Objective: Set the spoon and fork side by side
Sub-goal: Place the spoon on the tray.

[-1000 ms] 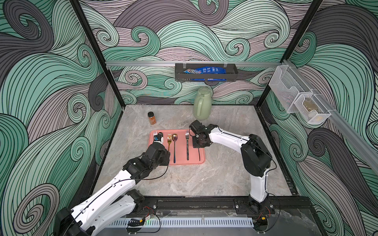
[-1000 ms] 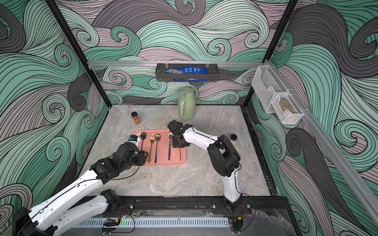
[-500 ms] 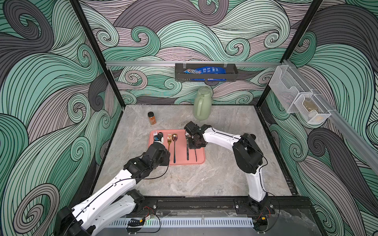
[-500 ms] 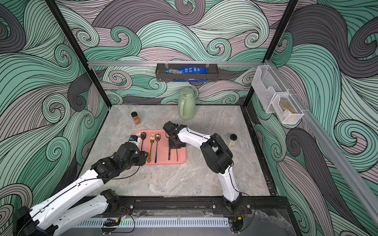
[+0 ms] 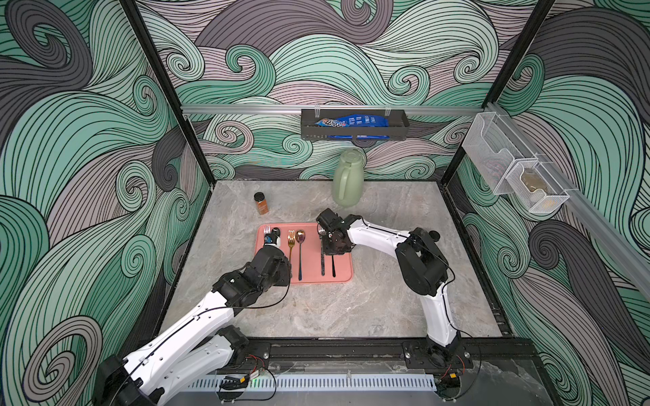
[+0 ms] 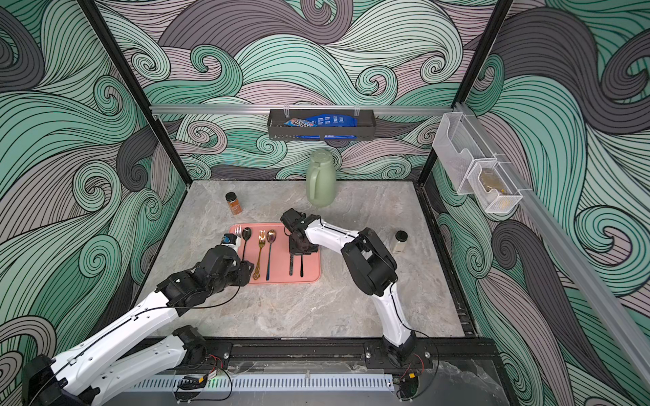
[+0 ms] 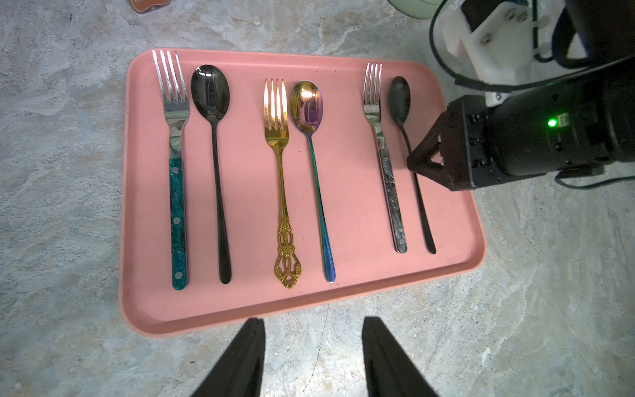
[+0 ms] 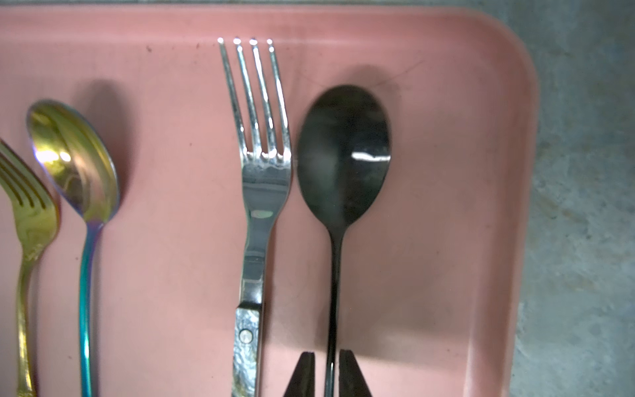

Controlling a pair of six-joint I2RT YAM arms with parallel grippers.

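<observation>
Marble tabletop (image 5: 316, 316) carries everything in both top views; a pink tray (image 5: 311, 253) lies on it between the two arms, and a pale green pitcher (image 5: 347, 179) stands upright behind the tray, near the back wall.

The right gripper (image 8: 326, 354) is low over the tray's right end, pointing down; in the right wrist view its fingers (image 8: 304, 373) straddle the thin handle of the black spoon (image 8: 343, 154), parted only narrowly, with a sliver of pink showing between one finger and the handle; whether the other finger touches the handle I cannot tell.

The left gripper (image 7: 313, 323) hangs over bare tabletop just beside the tray's near edge; its fingers (image 7: 247, 350) stand well apart with nothing between them.

Six pieces lie flat on the tray in three pairs, heads toward the back wall; the black spoon is the rightmost piece, with the marbled-handled fork (image 8: 264, 178) just beside it on its left, handles parallel, the fork's shoulder almost at the bowl's edge.

In the middle lie a gold fork (image 7: 276, 113) and an iridescent spoon (image 7: 307, 103); at the left end, a teal-handled fork (image 7: 177, 137) and a glossy black spoon (image 7: 210, 89).

A small spice jar (image 5: 261, 203) stands behind the tray's left corner; a second jar (image 6: 400, 240) stands right of the right arm.
</observation>
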